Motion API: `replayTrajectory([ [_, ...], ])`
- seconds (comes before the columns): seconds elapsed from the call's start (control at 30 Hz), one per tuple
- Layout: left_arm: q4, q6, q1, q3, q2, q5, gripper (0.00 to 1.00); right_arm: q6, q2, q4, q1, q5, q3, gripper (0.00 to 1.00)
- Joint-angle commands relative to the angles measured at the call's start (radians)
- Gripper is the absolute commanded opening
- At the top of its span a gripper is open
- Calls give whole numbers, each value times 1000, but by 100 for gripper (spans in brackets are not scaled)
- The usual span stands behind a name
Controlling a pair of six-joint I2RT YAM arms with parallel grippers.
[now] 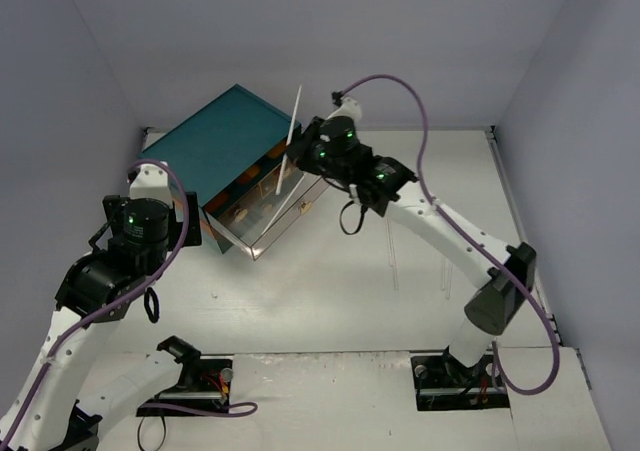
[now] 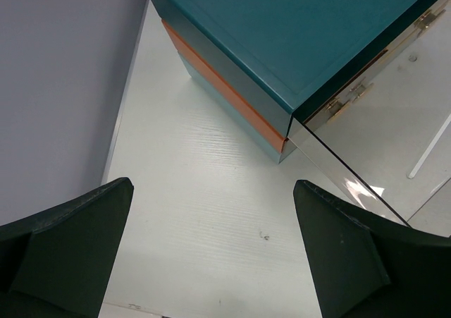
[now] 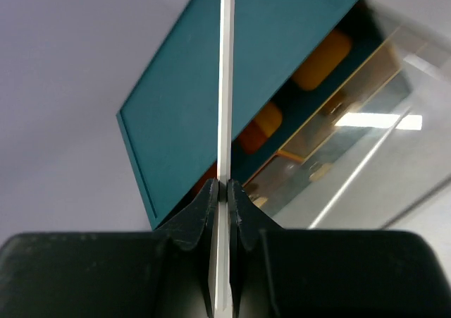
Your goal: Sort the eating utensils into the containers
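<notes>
By the chest (image 1: 225, 139), right end effector (image 3: 225, 190) pinches a utensil (image 3: 226, 78) upright.

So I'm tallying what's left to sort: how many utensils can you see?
2 clearly: one white utensil pinched in the right gripper by the teal chest, a second utensil lying in the pulled-out clear drawer. Clear ones on the table may go unseen.

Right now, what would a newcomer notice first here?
The teal chest at back left, a clear drawer pulled out of its front. Near it the right gripper pinches a thin white utensil, pointing up. The left gripper hangs open and empty beside the chest.
</notes>
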Motion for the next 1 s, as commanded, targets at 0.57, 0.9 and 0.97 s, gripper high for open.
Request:
replayTrajectory([
  [0.57, 34, -6, 6, 39, -50, 18, 98, -179, -178, -122, -70, 297, -206, 47],
  [0.9, 39, -13, 6, 30, -36, 50, 97, -290, -374, -240, -550, 125, -636, 50],
  [0.97, 39, -12, 6, 28, -33, 55, 97, -298, -364, -239, -617, 85, -689, 50],
])
